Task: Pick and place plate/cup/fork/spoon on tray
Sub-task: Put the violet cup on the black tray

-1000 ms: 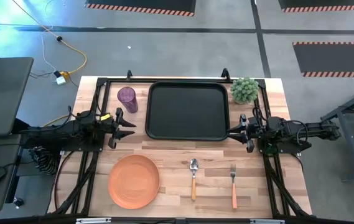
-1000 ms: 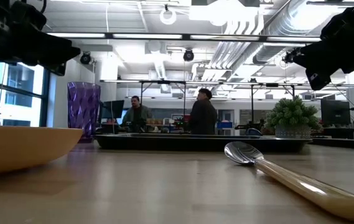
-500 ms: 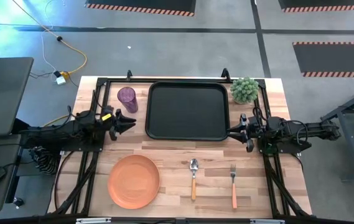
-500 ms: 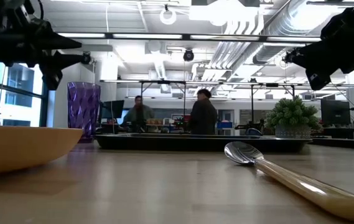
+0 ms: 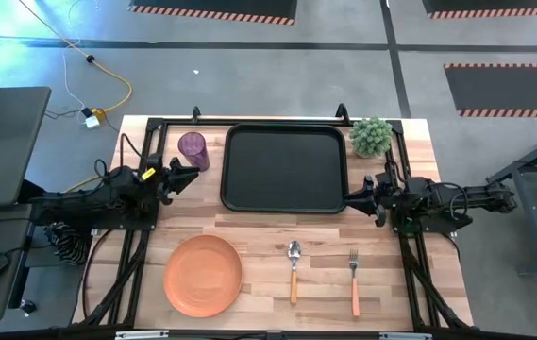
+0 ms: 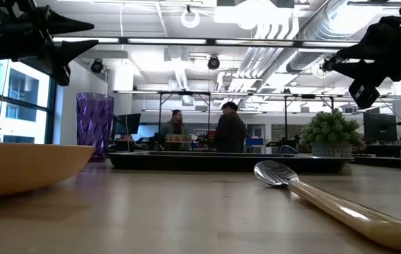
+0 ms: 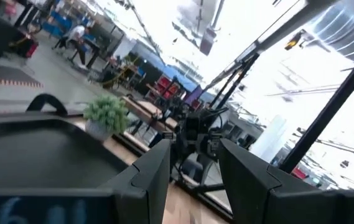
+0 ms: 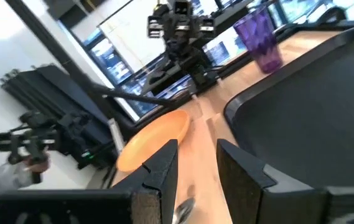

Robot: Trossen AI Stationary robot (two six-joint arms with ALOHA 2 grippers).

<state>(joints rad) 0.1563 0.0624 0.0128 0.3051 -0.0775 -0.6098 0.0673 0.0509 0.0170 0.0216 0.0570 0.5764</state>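
While the left gripper hangs with fingers spread just short of the cup, it should drop level, straddle the tumbler's middle and close gently so the cup stays upright. Beyond the cup lies the empty tray. At the tray's opposite corner, the right gripper waits, also spread.

Cup left of tray.

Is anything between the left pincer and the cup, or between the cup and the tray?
Nothing visible. The left pincer, open, hangs just short of the cup. The tray lies right beside the cup, nothing between.
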